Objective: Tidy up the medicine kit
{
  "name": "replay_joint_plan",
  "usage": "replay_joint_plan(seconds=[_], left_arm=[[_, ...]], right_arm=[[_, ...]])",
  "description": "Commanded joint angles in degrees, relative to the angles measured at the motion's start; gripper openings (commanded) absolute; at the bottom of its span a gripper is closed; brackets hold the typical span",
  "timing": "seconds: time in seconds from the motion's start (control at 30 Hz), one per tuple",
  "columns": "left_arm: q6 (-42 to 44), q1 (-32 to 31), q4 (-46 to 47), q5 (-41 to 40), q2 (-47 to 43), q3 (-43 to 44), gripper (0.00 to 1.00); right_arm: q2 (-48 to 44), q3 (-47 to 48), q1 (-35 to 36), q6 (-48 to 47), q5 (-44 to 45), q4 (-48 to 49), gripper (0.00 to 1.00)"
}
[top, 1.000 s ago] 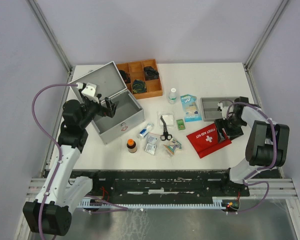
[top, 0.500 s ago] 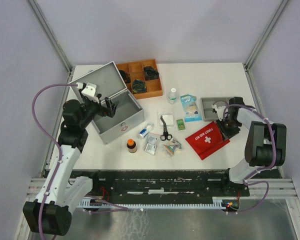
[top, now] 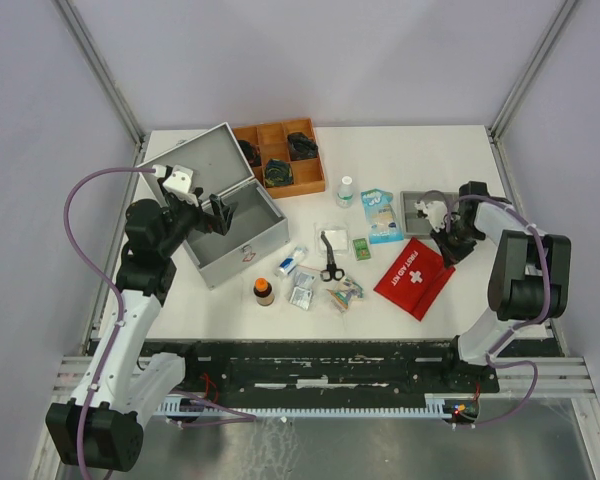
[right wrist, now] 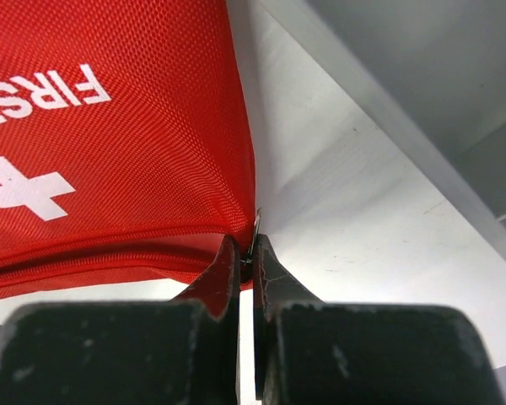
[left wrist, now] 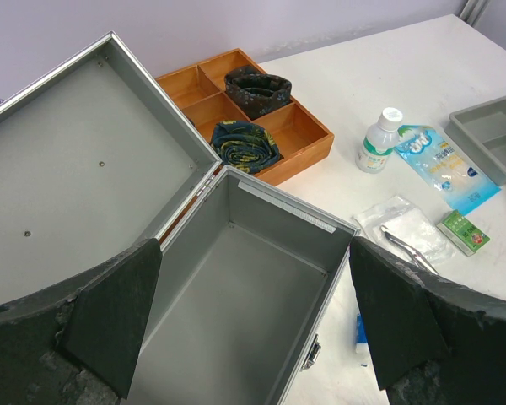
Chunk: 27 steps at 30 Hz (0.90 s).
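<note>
The medicine kit (top: 242,238) is a silver-grey box at the left with its lid (top: 194,160) raised; its inside (left wrist: 236,295) holds nothing. My left gripper (top: 220,213) hangs above the box, open, and the left wrist view shows nothing between the jaws of that gripper (left wrist: 253,246). A red first-aid pouch (top: 412,278) with a white cross lies at the right. My right gripper (top: 448,243) sits at the pouch's right corner. The right wrist view shows this gripper (right wrist: 251,253) shut on the metal zipper pull (right wrist: 255,229) of the pouch (right wrist: 110,152).
A brown wooden compartment tray (top: 280,160) stands behind the kit. A shallow grey tray (top: 425,215) lies just beyond the right gripper. A small white bottle (top: 346,192), a blue packet (top: 379,215), scissors (top: 330,260), an amber bottle (top: 264,291) and small packets are scattered mid-table.
The right gripper closed and moved away from the near edge toward the grey tray, taking the pouch's zipper pull. The pouch turned a little. The left arm stayed still.
</note>
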Motion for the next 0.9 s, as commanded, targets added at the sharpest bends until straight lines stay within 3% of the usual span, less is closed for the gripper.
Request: replay_joint_plan(seconds=[0.0, 0.33, 0.63, 0.87], left_arm=[[2.6, 0.3, 2.2, 0.8, -0.7, 0.3, 0.99], [2.1, 0.3, 2.4, 2.3, -0.2, 0.5, 0.99], [3.7, -0.5, 1.7, 13.1, 1.7, 2.1, 0.99], [6.2, -7.5, -1.6, 17.8, 6.1, 7.5, 0.99]], right_arm=[[-3.0, 3.9, 0.1, -6.3, -5.7, -3.6, 0.01], [-12.6, 9.2, 0.2, -14.1, -14.4, -14.6, 0.01], [-18.8, 16.6, 0.4, -18.6, -22.1, -23.4, 0.01], [-23.2, 20.2, 5.1, -16.9, -29.9, -25.6, 0.01]])
